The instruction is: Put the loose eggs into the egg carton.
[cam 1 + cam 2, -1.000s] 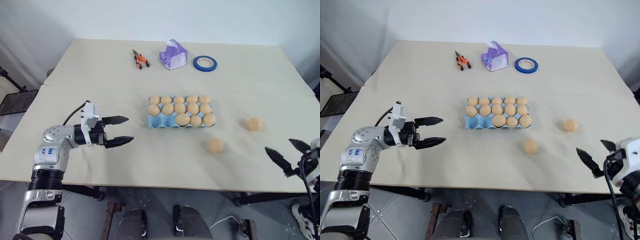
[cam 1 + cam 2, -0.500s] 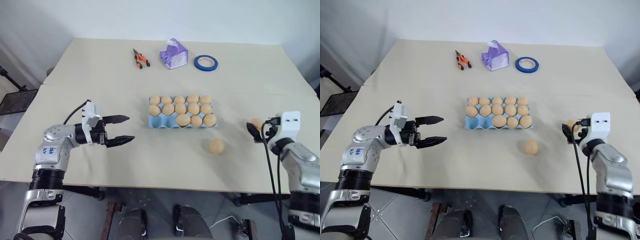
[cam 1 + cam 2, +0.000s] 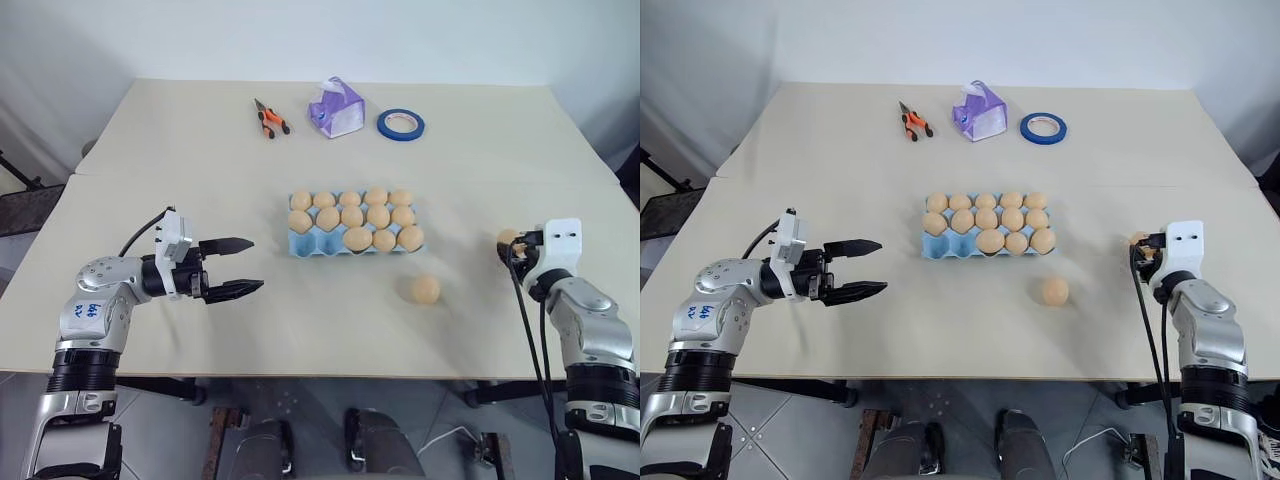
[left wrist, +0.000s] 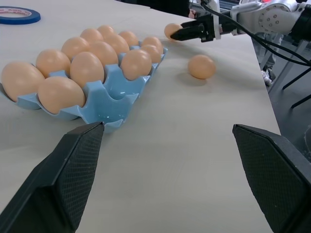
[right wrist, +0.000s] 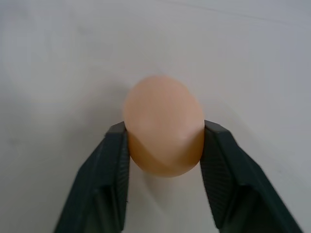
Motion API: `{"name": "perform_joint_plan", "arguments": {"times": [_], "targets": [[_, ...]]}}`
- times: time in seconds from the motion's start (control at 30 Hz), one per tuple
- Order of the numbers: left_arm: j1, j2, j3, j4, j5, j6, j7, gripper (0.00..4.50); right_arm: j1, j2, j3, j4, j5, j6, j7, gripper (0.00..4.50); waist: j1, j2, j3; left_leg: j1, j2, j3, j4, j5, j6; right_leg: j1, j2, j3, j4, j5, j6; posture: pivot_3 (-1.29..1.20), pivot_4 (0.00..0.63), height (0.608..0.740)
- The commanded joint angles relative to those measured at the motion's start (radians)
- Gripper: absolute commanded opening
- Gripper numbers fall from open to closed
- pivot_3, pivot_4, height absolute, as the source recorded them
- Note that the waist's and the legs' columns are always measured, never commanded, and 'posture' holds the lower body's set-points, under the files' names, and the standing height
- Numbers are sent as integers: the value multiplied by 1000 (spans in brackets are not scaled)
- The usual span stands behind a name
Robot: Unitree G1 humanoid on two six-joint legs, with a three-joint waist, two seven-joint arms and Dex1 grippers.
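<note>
The right end effector (image 5: 163, 145) has just reached in and clamped the loose egg (image 5: 164, 124) at three o'clock from the egg carton (image 3: 312, 243), ready for lifting; the left end effector (image 3: 240, 268) hovers open.

Both eye views look forward and down from head height over the whole tabletop (image 3: 200, 140), sharing almost the same scene. The left wrist view looks low across the carton (image 4: 104, 94) toward the right arm. The right wrist view sits close behind one egg (image 5: 164, 124).
</note>
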Motion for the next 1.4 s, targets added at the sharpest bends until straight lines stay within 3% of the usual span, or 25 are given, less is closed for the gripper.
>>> {"name": "perform_joint_plan", "arguments": {"times": [0.03, 0.3, 0.4, 0.53, 0.7, 0.97, 1.27, 1.4], "targets": [[0, 7, 41, -30, -33, -7, 7, 4500, -38, 6, 0, -153, 44, 47, 6, 1328, 0, 0, 0, 0, 0, 0, 0, 0, 0, 0, 0, 0, 0, 0, 0, 0, 150, 740], [-14, -16, 80, -31, -67, -16, 19, 4500, -136, 120, 125, -462, 129, 273, -18, 1299, 0, 0, 0, -1, 1, -1, -1, -1, -2, -1, 0, 0, 0, 0, 0, 0, 150, 740], [-4, -32, 105, -25, -84, -63, -1, 4500, -173, 196, 224, -552, 158, 353, -13, 1299, -1, 0, 0, -3, 1, -1, -1, -1, -2, -4, -1, 0, 0, 0, 0, 0, 150, 740], [57, 22, 104, -25, -53, -62, -27, 4500, -155, 227, 368, -625, 150, 413, 20, 1299, 0, 0, 0, -10, 1, -1, -1, 0, -1, -11, -1, -1, 2, 0, 0, 0, 150, 740], [148, 73, 123, -19, -43, -92, -41, 4500, -138, 243, 448, -630, 140, 410, 43, 1299, 0, 0, 0, -16, 0, -1, -1, 1, -4, -15, -1, -4, 1, 0, 0, 0, 150, 740], [233, 75, 143, -93, -67, -86, -17, 4500, -195, 282, 508, -528, 97, 362, 74, 1299, -1, 0, 0, -16, 0, -1, 0, -2, 0, -15, -3, -6, -1, 0, 0, 0, 150, 740], [258, 76, 157, -128, -77, -77, 0, 4500, -230, 304, 525, -482, 52, 329, 86, 4431, -8, 0, 0, -15, 0, -1, -1, -1, -1, -15, -3, -6, 0, 0, 0, 0, 150, 740], [247, 72, 155, -130, -78, -70, 7, 4500, -225, 287, 502, -535, 64, 355, 94, 4472, -14, 0, 0, -15, 0, -1, -1, -2, 0, -15, -3, -7, 0, 0, 0, 0, 150, 740]]}}
